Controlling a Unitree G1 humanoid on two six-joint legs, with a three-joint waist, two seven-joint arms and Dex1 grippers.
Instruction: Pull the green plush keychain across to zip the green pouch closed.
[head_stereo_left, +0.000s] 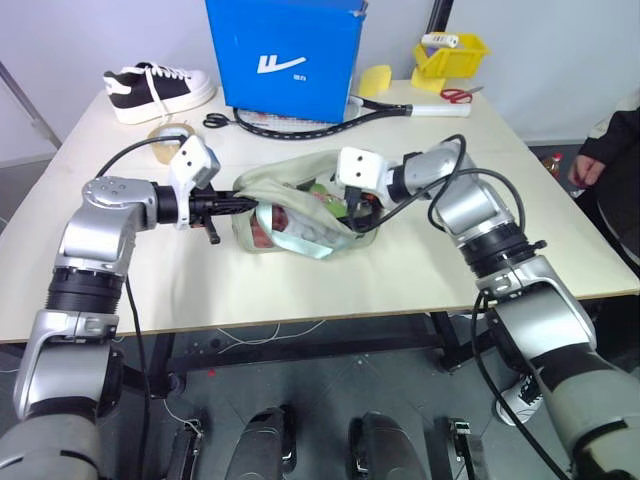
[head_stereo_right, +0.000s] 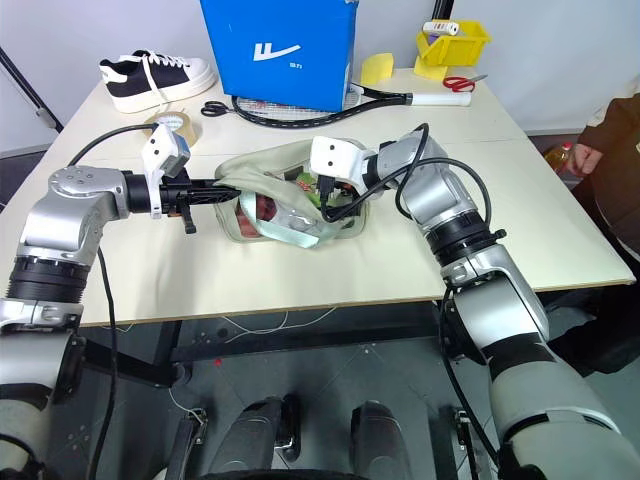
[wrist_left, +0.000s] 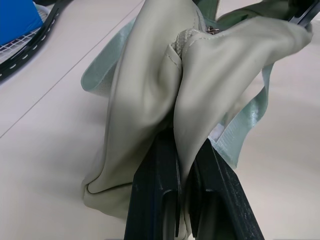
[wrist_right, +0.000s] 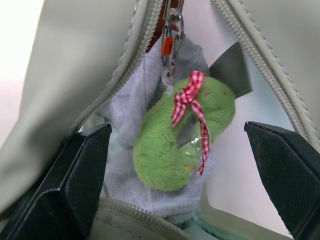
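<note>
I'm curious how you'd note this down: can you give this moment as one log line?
left gripper: shut on green pouch | right gripper: open around green plush keychain | zip: open

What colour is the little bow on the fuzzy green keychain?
Red-and-white check bow, clearest in the right wrist view.

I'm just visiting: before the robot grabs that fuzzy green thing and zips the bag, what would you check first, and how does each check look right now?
1. Left gripper shut on one end of the green pouch: ok.
2. Right gripper open, a finger on each side of the green plush keychain: ok.
3. Keychain hanging from the zipper pull: ok.
4. Zipper teeth apart, so the pouch is not yet zipped: ok.
5. Fabric tucked away from the zipper's path: cannot tell.
6. Person at the table's edge, apart from both arms: ok.
</note>
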